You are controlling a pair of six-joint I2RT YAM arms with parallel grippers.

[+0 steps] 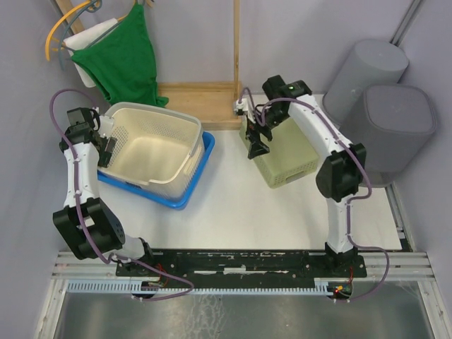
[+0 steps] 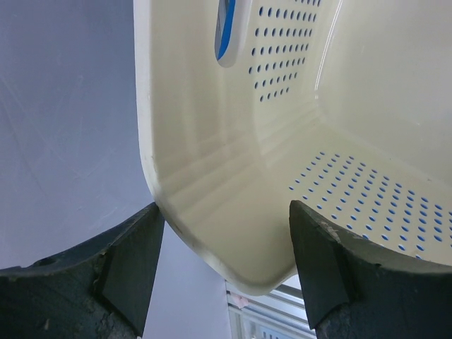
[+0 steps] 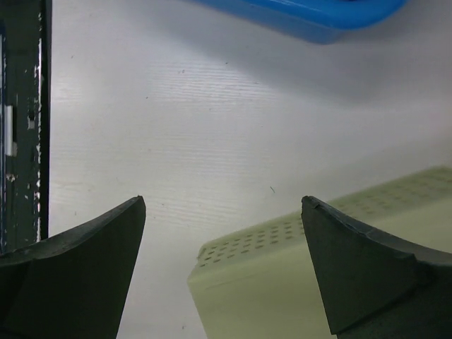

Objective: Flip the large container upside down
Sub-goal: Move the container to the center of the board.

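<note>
We see the cream basket standing mouth-up on a blue tray at the left of the table, slightly tilted. Our left gripper has its jaws set wide astride the basket's near left corner, one finger outside and one inside; we cannot tell whether they press on it. Our right gripper hangs fully open and empty above the left edge of a green basket, which lies mouth-down well apart from the cream one.
</note>
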